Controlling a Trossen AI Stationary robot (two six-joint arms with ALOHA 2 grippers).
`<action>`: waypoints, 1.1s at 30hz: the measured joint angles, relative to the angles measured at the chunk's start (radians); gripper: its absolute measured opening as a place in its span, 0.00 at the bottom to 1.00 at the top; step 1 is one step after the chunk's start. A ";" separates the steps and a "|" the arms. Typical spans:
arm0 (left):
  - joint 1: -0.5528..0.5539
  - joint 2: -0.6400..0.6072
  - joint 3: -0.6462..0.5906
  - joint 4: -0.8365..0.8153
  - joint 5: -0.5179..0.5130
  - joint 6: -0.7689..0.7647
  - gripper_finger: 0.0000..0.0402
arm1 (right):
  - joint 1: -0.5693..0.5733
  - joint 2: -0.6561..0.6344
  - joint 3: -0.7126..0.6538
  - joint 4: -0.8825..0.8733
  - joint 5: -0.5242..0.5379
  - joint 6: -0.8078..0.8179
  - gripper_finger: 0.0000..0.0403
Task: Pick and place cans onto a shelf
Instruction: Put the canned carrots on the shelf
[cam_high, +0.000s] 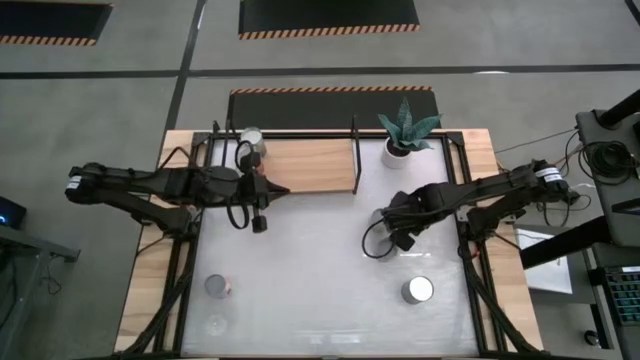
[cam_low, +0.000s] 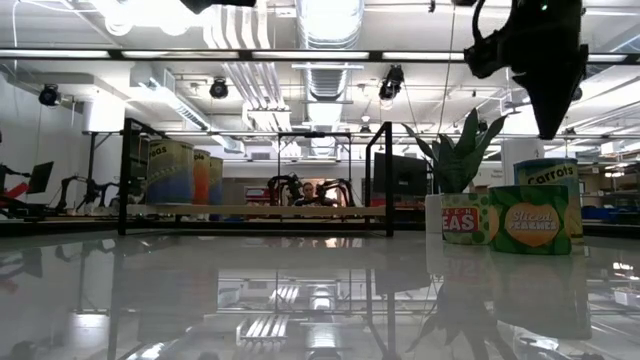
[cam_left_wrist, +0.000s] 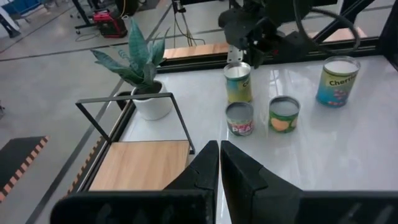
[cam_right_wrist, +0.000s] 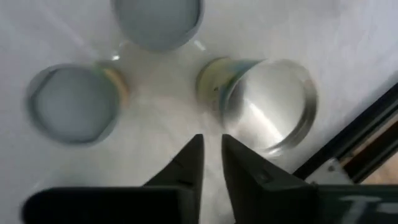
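Taking the plant pot (cam_high: 398, 153) at the back of the table as the landmark, the nearest cans lie far in front of it along the table's front: one can (cam_high: 419, 290) toward the right and another (cam_high: 217, 287) toward the left, both standing upright. Closer to the pot, just in front of it, the right gripper (cam_high: 403, 238) hangs over a cluster of three upright cans; in the right wrist view its fingertips (cam_right_wrist: 211, 155) point straight down between them, a narrow gap showing, nothing held. The tallest can (cam_right_wrist: 264, 102) stands just beside the tips, long axis vertical, so the coming grasp likely needs a small sideways shift and a wider spread before descending. The right arm is plainly the nearer one to this cluster. To the pot's left lies the shelf (cam_high: 300, 165), with three cans (cam_high: 251, 140) already at its far left end. The left gripper (cam_high: 283, 190) hovers at the shelf's front edge, fingers pressed together and empty.
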 joint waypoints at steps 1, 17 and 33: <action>0.000 0.000 0.000 0.001 0.000 0.001 0.00 | -0.001 0.005 -0.006 0.005 0.021 -0.017 0.15; 0.000 0.000 0.000 0.002 -0.001 0.005 0.00 | -0.006 0.018 -0.128 0.084 0.091 -0.107 0.31; 0.000 0.000 0.000 0.001 -0.002 0.008 0.00 | -0.006 0.012 -0.083 0.040 0.102 -0.142 0.02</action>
